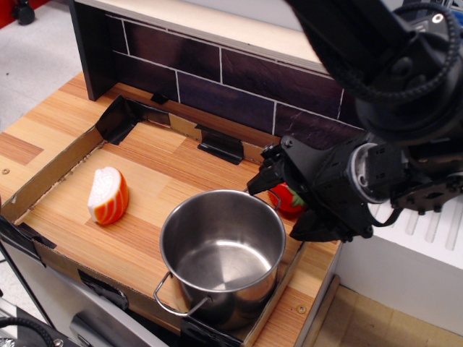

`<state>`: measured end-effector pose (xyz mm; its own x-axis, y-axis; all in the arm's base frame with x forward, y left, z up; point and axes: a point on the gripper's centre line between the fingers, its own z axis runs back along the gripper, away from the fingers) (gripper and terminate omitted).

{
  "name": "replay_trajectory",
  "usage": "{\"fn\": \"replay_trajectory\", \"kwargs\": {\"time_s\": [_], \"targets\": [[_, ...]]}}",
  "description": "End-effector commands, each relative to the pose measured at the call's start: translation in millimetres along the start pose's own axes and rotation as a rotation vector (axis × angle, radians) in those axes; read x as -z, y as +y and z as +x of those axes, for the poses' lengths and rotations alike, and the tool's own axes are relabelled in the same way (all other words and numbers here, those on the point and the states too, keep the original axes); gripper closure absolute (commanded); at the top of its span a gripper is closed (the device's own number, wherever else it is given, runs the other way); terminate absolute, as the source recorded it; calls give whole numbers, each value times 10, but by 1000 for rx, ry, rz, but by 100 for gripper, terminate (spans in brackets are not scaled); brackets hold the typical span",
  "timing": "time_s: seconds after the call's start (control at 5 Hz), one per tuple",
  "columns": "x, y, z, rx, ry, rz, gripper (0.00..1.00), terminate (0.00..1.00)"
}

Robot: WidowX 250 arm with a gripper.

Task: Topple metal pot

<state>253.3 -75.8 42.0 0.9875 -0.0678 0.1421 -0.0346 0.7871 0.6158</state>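
Arm: black, reaching down-left just behind the shiny cylindrical steel pot [223,254]
Pincer [278,189]: fingers spread apart, empty
Pot: upright, wire loop handles

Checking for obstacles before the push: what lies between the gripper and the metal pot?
Nothing separates them in the observation.image view: the gripper sits right at the metal pot far rim. The strawberry shows just behind the fingers.

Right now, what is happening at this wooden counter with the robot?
A black robot arm's gripper is at the far right rim of the metal pot, which stands upright and empty in a cardboard-edged tray. The pot is not toppled yet. The gripper partly hides a toy strawberry behind the pot. An orange-and-white toy food slice lies at the left, apart from the pot.
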Motion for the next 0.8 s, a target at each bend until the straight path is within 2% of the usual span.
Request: {"fn": "replay_trajectory", "kwargs": {"time_s": [0.0,0.2,0.4,0.6], "targets": [[152,140,24,-48,21,25,0,0],[177,149,16,-47,21,28,100,0],[141,150,-13,-33,29,9,100,0],[91,172,-4,-19,50,-77,100,0]]}}
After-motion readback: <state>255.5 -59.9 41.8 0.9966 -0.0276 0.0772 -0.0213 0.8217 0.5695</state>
